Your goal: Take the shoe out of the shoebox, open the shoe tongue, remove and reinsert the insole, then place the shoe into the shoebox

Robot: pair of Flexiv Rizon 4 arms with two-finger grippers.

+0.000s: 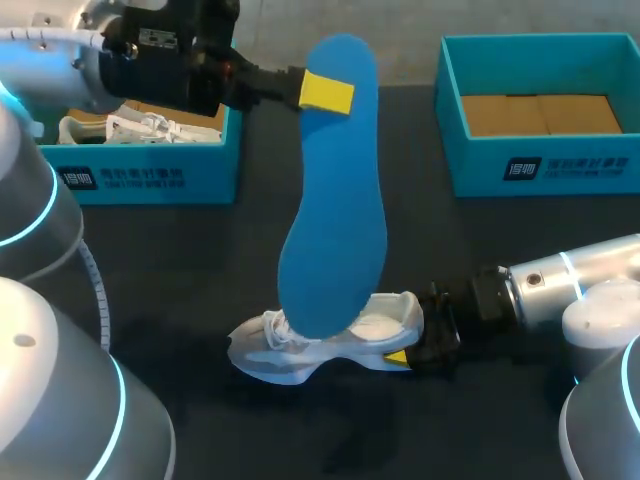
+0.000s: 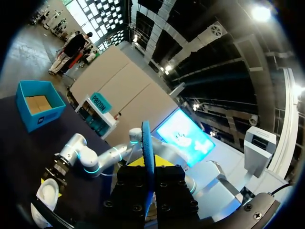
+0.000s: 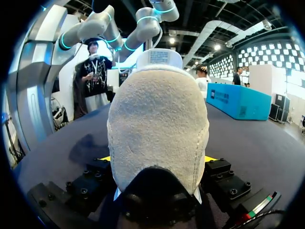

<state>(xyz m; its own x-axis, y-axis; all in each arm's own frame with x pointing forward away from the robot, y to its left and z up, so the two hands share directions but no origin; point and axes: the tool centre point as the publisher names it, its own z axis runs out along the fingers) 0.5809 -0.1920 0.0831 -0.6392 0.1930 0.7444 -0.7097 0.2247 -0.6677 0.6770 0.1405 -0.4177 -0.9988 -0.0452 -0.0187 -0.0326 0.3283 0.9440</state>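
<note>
Left hand (image 1: pixel 327 92) pinches the insole (image 1: pixel 335 210) aloft (upright over the shoe (image 1: pixel 300 358)), right hand (image 1: pixel 410 338) clamps the heel.

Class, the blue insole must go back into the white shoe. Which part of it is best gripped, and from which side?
Its upper end, pinched across the flat faces from the left, as the left gripper does. The insole is thin and hangs upright, lower end well above the shoe, so that end is free to slide in.
</note>
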